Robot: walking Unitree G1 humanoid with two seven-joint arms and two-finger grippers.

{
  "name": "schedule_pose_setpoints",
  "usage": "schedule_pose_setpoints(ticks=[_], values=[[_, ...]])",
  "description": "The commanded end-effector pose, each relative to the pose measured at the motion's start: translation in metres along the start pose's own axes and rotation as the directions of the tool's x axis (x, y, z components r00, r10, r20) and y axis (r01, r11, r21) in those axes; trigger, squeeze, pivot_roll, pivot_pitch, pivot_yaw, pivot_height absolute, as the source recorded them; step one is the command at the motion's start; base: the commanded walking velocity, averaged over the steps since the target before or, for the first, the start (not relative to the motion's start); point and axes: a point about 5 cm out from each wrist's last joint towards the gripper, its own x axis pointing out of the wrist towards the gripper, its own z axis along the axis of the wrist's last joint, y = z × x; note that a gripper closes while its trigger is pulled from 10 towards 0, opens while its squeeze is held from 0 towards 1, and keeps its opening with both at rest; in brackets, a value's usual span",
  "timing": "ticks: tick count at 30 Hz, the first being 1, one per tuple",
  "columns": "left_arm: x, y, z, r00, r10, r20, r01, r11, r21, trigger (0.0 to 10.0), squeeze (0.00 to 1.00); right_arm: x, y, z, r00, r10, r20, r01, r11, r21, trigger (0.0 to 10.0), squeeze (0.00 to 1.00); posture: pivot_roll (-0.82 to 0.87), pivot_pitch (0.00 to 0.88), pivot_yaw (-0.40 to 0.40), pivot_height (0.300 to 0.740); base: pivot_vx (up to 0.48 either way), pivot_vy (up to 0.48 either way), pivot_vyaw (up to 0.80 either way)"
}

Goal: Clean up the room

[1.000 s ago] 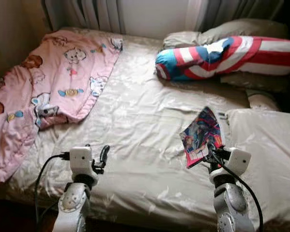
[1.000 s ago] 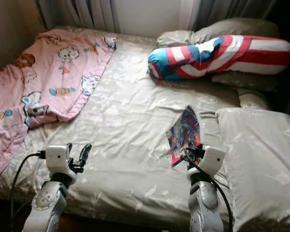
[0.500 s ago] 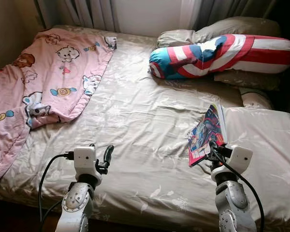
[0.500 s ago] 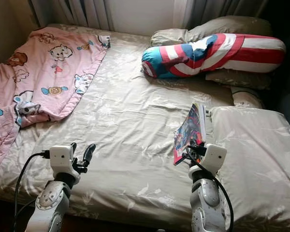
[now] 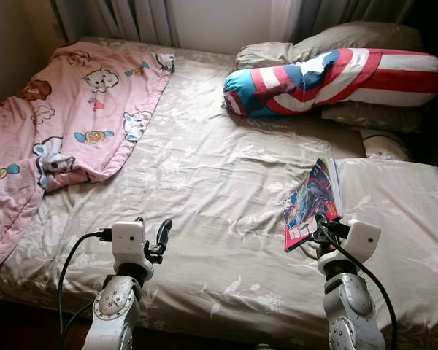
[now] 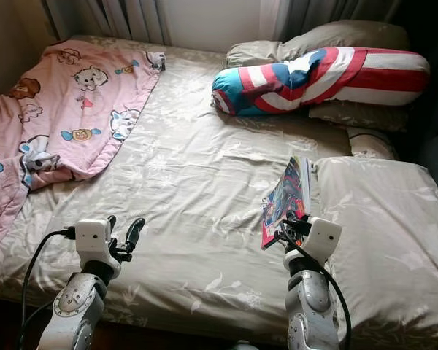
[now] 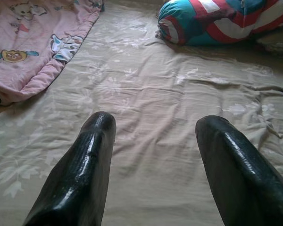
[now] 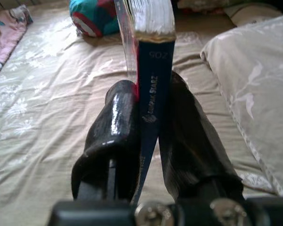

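the right gripper (image 5: 315,227) is clamped on a comic book (image 5: 312,200), its two black fingers (image 8: 117,136) pressed against either side of the spine, and it holds the book upright and a little tilted above the bed (image 5: 219,182), toward the near right part of the sheet, just beside the inner edge of the beige duvet (image 5: 401,219) folded along the bed's right edge. in the right wrist view the blue spine and the white page edges stand up between the fingers. the left gripper (image 5: 158,237) hangs over the near edge of the bed toward its left, fingers (image 7: 85,165) spread wide with nothing between them; bare floral sheet lies past them in the left wrist view. a pink cartoon blanket (image 5: 66,117) is bunched over the far left corner and spills down the left edge. a red, white and blue bolster (image 5: 328,80) lies across the far right end, against beige pillows (image 5: 350,40) at the far edge by the curtains (image 5: 146,18)
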Motion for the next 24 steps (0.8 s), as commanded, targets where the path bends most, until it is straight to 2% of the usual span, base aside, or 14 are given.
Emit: schedule_pose_setpoints(ticks=[1, 4, 17, 20, 24], values=[[-0.0029, -0.0004, 0.0003, 1.000, -0.007, -0.001, 0.007, 1.000, 0.005, 10.0, 0.00, 0.0010, -0.0004, 0.0013, 1.000, -0.001, 0.007, 0.001, 1.000, -0.004, 10.0, 0.00, 0.07, 0.153, -0.068, 0.680, 0.000, 0.000, 0.00], [-0.0032, -0.0003, 0.0001, 1.000, -0.008, -0.002, 0.008, 1.000, 0.005, 10.0, 0.00, -0.0003, 0.0006, 0.0051, 0.999, 0.006, 0.048, -0.006, 1.000, 0.005, 10.0, 0.00, 0.07, 0.150, -0.068, 0.670, 0.000, 0.000, 0.00], [-0.0045, 0.0010, 0.0008, 1.000, -0.010, -0.004, 0.010, 1.000, 0.011, 10.0, 0.00, -0.0010, 0.0037, -0.0013, 1.000, 0.007, 0.001, -0.007, 1.000, -0.008, 10.0, 0.00, 0.08, 0.153, -0.064, 0.670, 0.000, 0.000, 0.00], [-0.0040, 0.0004, 0.0009, 1.000, -0.011, -0.006, 0.011, 1.000, 0.012, 10.0, 0.00, -0.0015, 0.0018, 0.0005, 1.000, 0.000, 0.021, 0.000, 1.000, -0.025, 10.0, 0.00, 0.07, 0.169, -0.066, 0.646, 0.000, 0.000, 0.00], [-0.0039, -0.0001, 0.0016, 1.000, -0.008, -0.005, 0.008, 1.000, 0.009, 10.0, 0.00, -0.0024, -0.0001, 0.0018, 0.999, -0.005, 0.032, 0.005, 1.000, -0.014, 10.0, 0.00, 0.08, 0.180, -0.068, 0.646, 0.000, 0.000, 0.00]])
